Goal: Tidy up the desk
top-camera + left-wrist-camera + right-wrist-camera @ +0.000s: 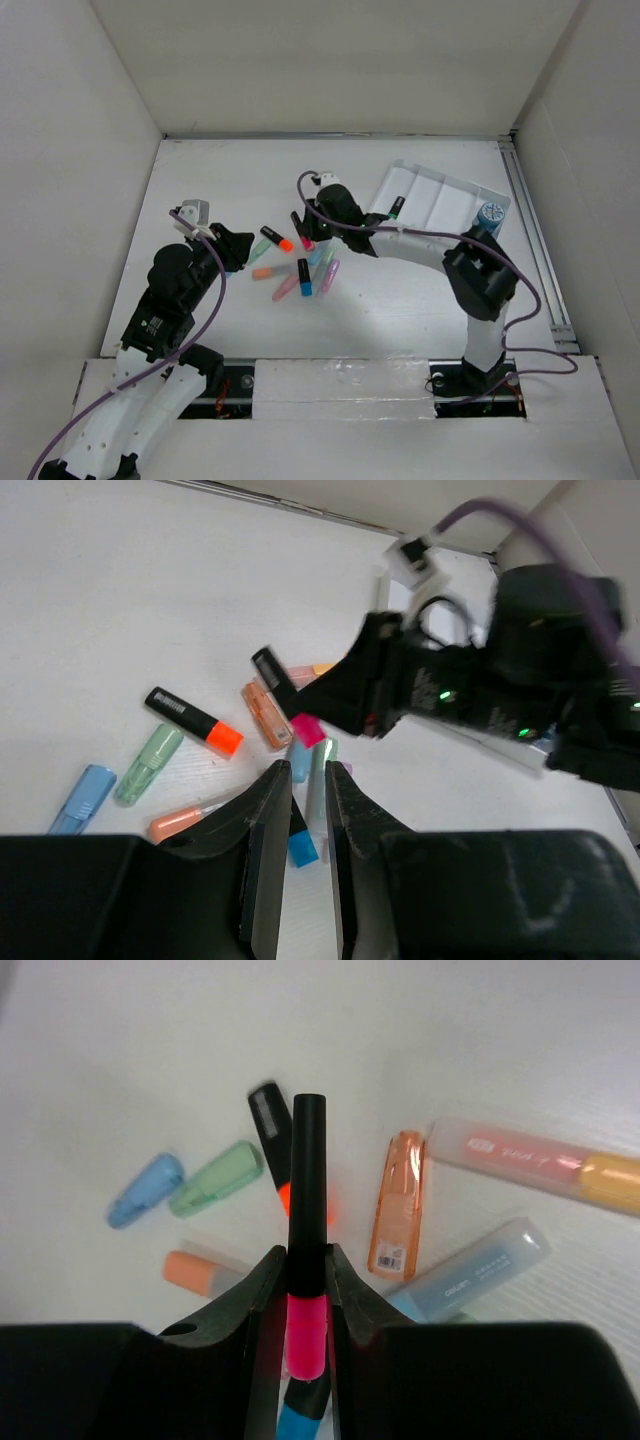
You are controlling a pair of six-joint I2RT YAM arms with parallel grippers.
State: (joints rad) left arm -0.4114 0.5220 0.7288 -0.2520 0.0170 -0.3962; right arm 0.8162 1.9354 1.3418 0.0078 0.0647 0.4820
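Observation:
Several highlighters lie scattered on the white desk (pixel 220 180). My right gripper (pixel 306 1255) is shut on a black highlighter with a pink cap (pixel 307 1160) and holds it above the pile; the top view (pixel 302 232) shows this too. Beneath it lie a black highlighter with an orange cap (pixel 272 238), a pale green one (pixel 215 1178), a pale blue one (pixel 146 1190) and an orange translucent one (pixel 397 1205). My left gripper (pixel 308 770) hovers left of the pile with a narrow gap between its jaws and nothing in them. A black highlighter with a blue cap (pixel 298 840) shows on the desk through that gap.
A white compartmented tray (pixel 440 195) sits at the back right, tilted, with a green-capped marker (pixel 396 207) in it. A round blue-topped object (pixel 490 214) is at the tray's right end. White panels wall the desk, and a metal rail (pixel 535 240) runs along its right edge.

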